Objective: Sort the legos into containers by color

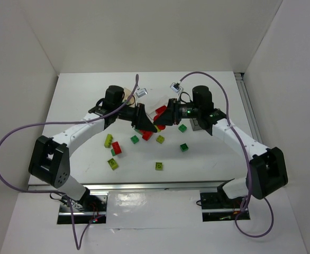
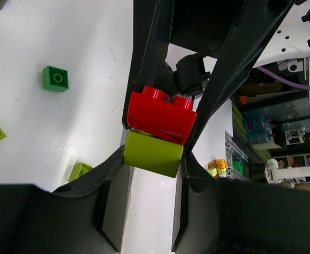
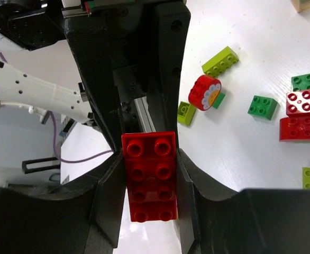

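White table (image 1: 81,106) strewn with loose bricks (image 1: 158,166), sorting seemingly barely begun; right gripper (image 3: 149,164) clenching red brick (image 3: 149,196), left gripper (image 2: 151,169) pinching attached yellow-green brick (image 2: 155,151).

red brick (image 3: 148,177) | yellow-green brick (image 2: 153,153) | dark green brick (image 2: 55,78) | round piece (image 3: 204,92), red with white petal pattern | white table (image 2: 65,137)
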Robot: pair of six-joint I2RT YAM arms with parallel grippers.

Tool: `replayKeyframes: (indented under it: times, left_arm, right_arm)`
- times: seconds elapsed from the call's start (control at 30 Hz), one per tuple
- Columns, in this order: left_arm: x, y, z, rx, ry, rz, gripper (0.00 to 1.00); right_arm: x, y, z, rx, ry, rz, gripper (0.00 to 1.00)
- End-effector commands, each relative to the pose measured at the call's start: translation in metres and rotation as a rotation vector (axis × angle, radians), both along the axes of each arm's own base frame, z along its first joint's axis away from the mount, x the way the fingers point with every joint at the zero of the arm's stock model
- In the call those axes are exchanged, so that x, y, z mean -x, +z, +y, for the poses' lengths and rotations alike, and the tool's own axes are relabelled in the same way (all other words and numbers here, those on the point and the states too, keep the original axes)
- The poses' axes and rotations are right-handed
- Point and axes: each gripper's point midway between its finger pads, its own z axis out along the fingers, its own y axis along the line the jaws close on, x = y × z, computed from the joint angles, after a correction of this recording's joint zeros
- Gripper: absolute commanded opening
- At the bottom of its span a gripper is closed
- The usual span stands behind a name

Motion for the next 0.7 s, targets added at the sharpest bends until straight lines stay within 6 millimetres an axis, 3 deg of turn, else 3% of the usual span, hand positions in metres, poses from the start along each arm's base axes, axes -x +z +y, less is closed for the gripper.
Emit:
replayKeyframes:
  times: [0.0,0.3,0.33,0.43,0.5,0.53,0.63,0.67]
  left_arm:
    - [-0.013,-0.002,0.008,0.006,0.028,-0.055,0.0]
    - [-0.037,-0.01,0.043,-0.039,0.159,-0.05,0.0]
    - [-0.04,-0.015,0.049,-0.056,0.183,-0.03,0.0]
    - [-0.058,-0.02,0.06,-0.114,0.282,-0.002,0.0]
    - [-0.067,-0.03,0.067,-0.183,0.369,0.035,0.0]
    - [-0.071,-0.024,0.069,-0.188,0.397,0.019,0.0]
    - [-0.079,-0.027,0.083,-0.274,0.523,0.033,0.0]
    - [-0.078,-0.032,0.083,-0.302,0.528,0.028,0.0]
  right_arm:
    - [-0.016,0.008,-0.009,0.032,-0.078,-0.029,0.26]
    - [-0.051,-0.006,-0.028,0.106,-0.26,-0.027,0.26]
    - [-0.058,-0.018,-0.029,0.125,-0.291,0.0,0.26]
    - [-0.098,-0.026,-0.04,0.194,-0.496,0.005,0.26]
    - [-0.121,-0.044,-0.041,0.261,-0.598,0.016,0.26]
    - [-0.137,-0.049,-0.05,0.304,-0.693,-0.002,0.26]
    - [-0.166,-0.068,-0.046,0.342,-0.751,-0.005,0.26]
    - [-0.179,-0.059,-0.041,0.337,-0.747,-0.038,0.28]
